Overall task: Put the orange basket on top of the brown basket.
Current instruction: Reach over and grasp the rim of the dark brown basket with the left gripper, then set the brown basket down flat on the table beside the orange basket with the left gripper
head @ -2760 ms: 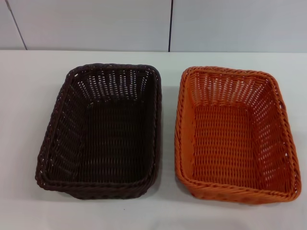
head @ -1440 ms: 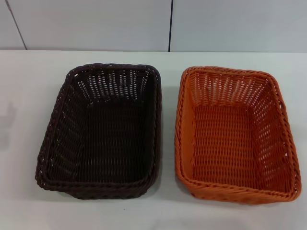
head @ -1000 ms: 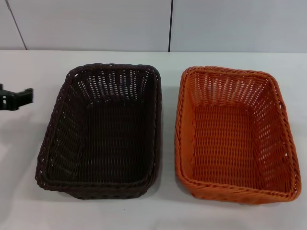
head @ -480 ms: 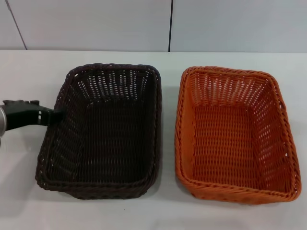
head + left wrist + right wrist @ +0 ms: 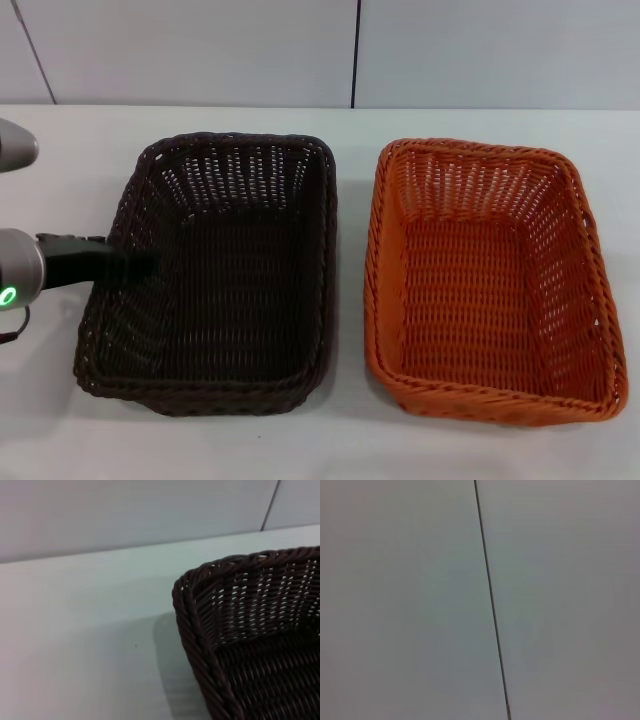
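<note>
The left end effector reached over the left rim of the brown basket; its grip state could not be determined. The orange basket sat beside it on the worktop, apart.

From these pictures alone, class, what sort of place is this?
Probably a lab or test bench: a bare white table against a plain panelled wall, holding only a dark brown woven basket and an orange woven basket.

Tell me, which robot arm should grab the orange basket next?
Probably the right: the orange basket sits on the robot's right, untouched. The left gripper is at the brown basket's left rim, midway along. The right arm isn't in view, though.
</note>
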Robot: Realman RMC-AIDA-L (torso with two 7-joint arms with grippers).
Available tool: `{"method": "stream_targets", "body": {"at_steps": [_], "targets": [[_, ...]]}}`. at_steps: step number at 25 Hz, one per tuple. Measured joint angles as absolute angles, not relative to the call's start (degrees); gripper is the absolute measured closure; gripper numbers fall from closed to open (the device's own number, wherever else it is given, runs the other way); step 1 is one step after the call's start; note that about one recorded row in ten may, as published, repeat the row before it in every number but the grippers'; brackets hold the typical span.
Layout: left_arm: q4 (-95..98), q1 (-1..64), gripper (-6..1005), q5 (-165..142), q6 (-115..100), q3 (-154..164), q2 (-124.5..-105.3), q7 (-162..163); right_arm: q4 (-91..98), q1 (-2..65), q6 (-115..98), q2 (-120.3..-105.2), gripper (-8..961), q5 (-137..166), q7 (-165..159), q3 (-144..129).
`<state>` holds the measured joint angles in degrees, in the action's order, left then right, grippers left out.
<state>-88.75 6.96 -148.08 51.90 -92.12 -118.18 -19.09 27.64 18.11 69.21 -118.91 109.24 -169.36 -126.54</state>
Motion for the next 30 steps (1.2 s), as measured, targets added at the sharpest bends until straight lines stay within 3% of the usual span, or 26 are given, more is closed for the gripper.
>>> {"method": "stream_targets", "body": {"at_steps": [11, 17, 20, 30], "targets": [[-88.7, 7.8, 351, -147.9, 52.3, -92.2, -118.05, -22.5, 27.5, 18.0, 69.4, -118.91, 244, 109.2, -169.4, -126.5], [-88.7, 9.4, 565, -147.3, 55.4, -92.6, -117.95, -28.2, 27.7, 17.9, 69.7, -118.91, 244, 109.2, -169.3, -126.5], [-88.7, 11.3, 737, -145.5, 58.8, -94.9, -117.94, -34.1, 27.8, 17.9, 69.7, -118.91, 244, 109.2, -169.3, -126.4], [-84.9, 17.9, 738, -135.1, 66.8, -108.2, -117.93, -62.6, 28.4, 17.4, 70.5, -119.04, 244, 109.2, -169.3, -126.0]]}}
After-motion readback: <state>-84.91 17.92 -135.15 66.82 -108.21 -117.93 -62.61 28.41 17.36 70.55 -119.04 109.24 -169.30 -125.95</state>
